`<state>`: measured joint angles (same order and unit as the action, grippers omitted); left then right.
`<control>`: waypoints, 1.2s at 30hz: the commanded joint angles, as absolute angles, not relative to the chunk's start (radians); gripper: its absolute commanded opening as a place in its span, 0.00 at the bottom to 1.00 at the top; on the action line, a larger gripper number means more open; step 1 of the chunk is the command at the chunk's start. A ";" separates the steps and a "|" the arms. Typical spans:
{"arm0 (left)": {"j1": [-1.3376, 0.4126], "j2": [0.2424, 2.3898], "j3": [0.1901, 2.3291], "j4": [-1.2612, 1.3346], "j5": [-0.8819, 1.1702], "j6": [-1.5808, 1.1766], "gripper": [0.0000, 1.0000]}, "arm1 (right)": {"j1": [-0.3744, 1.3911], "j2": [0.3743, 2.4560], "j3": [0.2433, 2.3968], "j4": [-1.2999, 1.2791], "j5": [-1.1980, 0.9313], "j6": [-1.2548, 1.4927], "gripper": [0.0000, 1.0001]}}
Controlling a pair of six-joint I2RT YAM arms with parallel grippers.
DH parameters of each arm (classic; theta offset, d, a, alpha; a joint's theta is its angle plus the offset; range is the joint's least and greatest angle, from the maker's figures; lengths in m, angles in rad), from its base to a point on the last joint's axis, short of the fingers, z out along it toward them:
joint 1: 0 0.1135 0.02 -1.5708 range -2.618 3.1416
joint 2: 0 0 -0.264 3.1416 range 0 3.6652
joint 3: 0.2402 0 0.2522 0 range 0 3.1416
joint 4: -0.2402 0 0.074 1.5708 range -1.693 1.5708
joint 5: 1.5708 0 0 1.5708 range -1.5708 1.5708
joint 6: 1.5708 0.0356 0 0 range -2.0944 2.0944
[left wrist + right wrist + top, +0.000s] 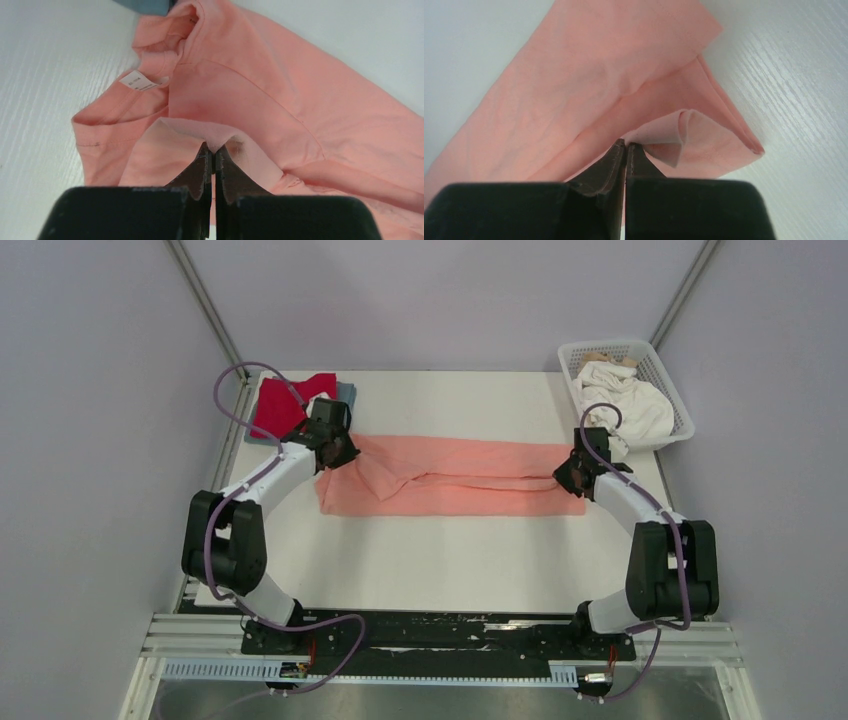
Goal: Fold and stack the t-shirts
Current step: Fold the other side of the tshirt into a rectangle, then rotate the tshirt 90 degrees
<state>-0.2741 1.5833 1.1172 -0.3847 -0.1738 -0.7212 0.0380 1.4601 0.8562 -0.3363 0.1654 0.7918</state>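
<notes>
A salmon-pink t-shirt [450,475] lies stretched across the middle of the table as a long folded band. My left gripper [335,452] is shut on a fold of it near the collar end; in the left wrist view the gripper [214,149] pinches a lifted ridge of pink cloth [280,95], with the white neck label [142,81] beyond. My right gripper [578,478] is shut on the hem end; in the right wrist view the gripper [625,145] pinches a raised corner of the shirt [599,75]. A red t-shirt [285,405] lies folded on a grey-blue one [347,392] at the far left.
A white mesh basket [668,380] at the far right corner holds crumpled white shirts [625,400]. Metal frame posts rise at both back corners. The white table [440,560] extends in front of the pink shirt.
</notes>
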 commanded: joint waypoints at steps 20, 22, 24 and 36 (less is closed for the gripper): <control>-0.238 1.733 1.355 -0.549 -0.243 -0.741 0.99 | 0.044 1.473 0.958 -0.256 0.315 0.815 0.69; -0.238 1.694 1.323 -0.526 -0.191 -0.736 1.00 | 0.061 1.428 0.928 -0.251 0.303 0.790 0.75; -0.241 1.669 1.284 -0.492 -0.109 -0.731 1.00 | 0.085 1.394 0.889 -0.199 0.268 0.741 0.82; -0.272 1.909 1.309 -0.391 0.156 -0.746 1.00 | 0.162 1.841 1.168 -0.084 0.026 0.479 1.00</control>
